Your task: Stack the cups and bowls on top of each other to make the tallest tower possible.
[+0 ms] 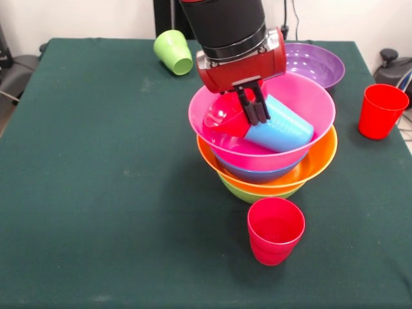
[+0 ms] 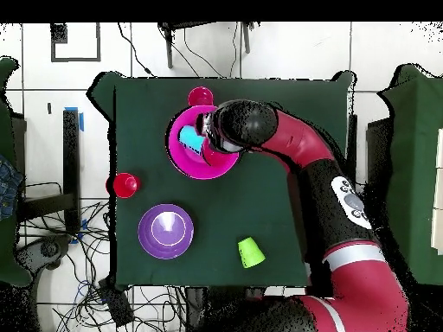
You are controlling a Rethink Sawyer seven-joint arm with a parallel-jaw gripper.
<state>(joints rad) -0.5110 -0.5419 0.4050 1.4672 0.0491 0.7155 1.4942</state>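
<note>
Gripper in the tower's top bowl

The gripper (image 1: 254, 111), fingers pressed together on the small red bowl's wall, hangs inside the pink bowl (image 1: 309, 96). The sky blue cup (image 1: 283, 129) lies on its side touching the fingers' right, long axis slanting down-right; the small red bowl (image 1: 222, 119) sits just left.

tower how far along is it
Done: the tower nests green, orange, blue and pink bowls. In hand: the gripper is down inside the pink bowl at the small red bowl and lying blue cup. Left: purple bowl, green cup, two red cups.
</note>
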